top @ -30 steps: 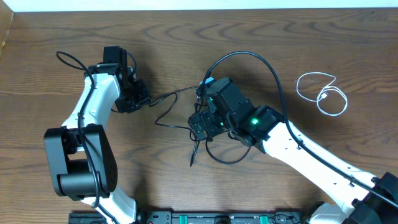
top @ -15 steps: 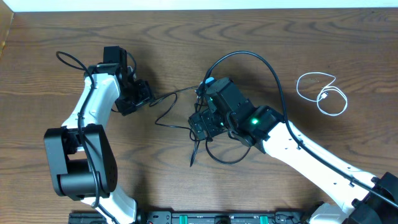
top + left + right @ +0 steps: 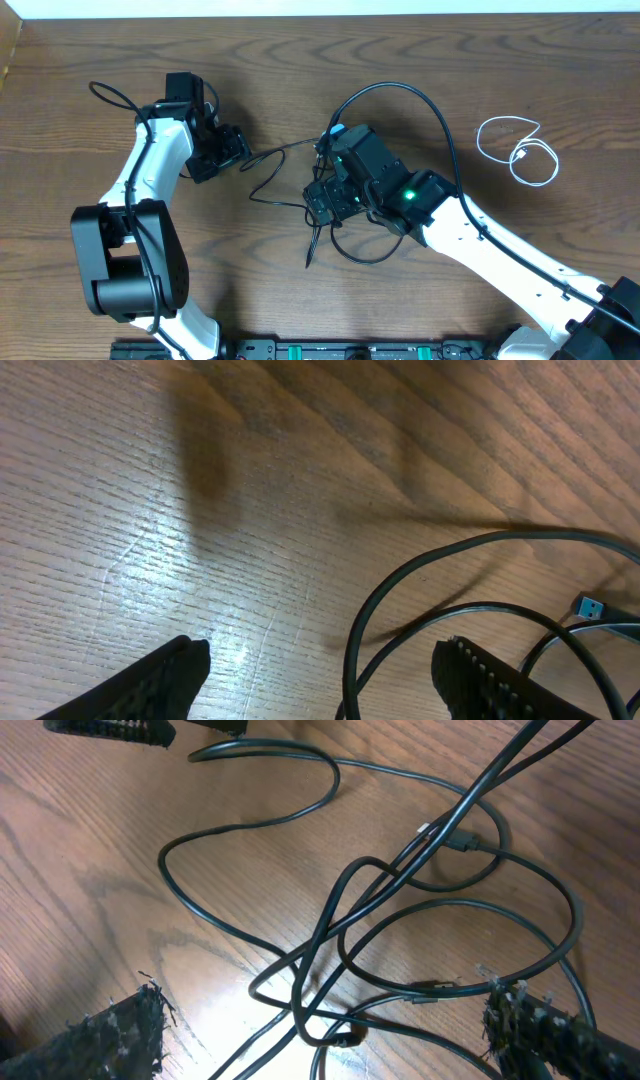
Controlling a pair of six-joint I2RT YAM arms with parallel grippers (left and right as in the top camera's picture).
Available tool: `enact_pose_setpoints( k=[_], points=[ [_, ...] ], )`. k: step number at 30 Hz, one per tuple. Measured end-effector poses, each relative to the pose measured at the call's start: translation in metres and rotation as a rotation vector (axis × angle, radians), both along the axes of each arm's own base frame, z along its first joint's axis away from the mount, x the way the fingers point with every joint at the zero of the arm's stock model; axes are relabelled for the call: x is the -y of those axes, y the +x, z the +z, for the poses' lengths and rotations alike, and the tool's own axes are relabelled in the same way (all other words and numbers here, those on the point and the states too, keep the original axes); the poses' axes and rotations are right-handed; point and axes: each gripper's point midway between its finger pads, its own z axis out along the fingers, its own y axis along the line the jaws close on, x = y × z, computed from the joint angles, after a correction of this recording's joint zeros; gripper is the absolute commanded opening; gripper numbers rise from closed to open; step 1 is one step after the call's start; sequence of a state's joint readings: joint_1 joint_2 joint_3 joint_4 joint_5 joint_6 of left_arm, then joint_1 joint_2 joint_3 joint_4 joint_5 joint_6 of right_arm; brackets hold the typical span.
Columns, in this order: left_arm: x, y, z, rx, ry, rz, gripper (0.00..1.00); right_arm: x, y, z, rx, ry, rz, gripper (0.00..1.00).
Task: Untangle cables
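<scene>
Left gripper [image 3: 228,150] stands spread and grips nothing, a black loop lying on the table [image 3: 100,60] under it. The right gripper [image 3: 320,1030] hangs wide open over the black cables [image 3: 330,920], tangled mid-table. The white cable [image 3: 520,150] lies coiled well apart. This looks like a re-grip: next, one strand needs pinching and drawing clear. Both arms reach inward, wrists tipped down.

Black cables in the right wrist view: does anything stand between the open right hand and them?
Nothing visible does. The open right hand sits right above the tangled black cables, with no other object between them.
</scene>
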State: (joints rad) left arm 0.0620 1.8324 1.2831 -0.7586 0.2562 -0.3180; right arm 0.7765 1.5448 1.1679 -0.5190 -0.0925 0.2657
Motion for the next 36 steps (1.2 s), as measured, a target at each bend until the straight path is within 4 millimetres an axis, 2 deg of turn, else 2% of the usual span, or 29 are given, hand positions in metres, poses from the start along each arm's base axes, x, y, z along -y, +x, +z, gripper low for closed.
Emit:
enact_pose_setpoints(
  k=[24, 30, 36],
  points=[
    [0.0, 0.0, 0.0, 0.0, 0.0, 0.0, 0.76, 0.0, 0.0, 0.0, 0.0, 0.0, 0.0, 0.99],
    [0.0, -0.001, 0.0, -0.005, 0.0, 0.0, 0.75, 0.003, 0.019, 0.009, 0.095, -0.01, -0.056, 0.99],
    [0.0, -0.002, 0.0, -0.007, 0.0, 0.0, 0.76, 0.009, 0.026, 0.009, 0.124, -0.038, -0.087, 0.99]
  ],
)
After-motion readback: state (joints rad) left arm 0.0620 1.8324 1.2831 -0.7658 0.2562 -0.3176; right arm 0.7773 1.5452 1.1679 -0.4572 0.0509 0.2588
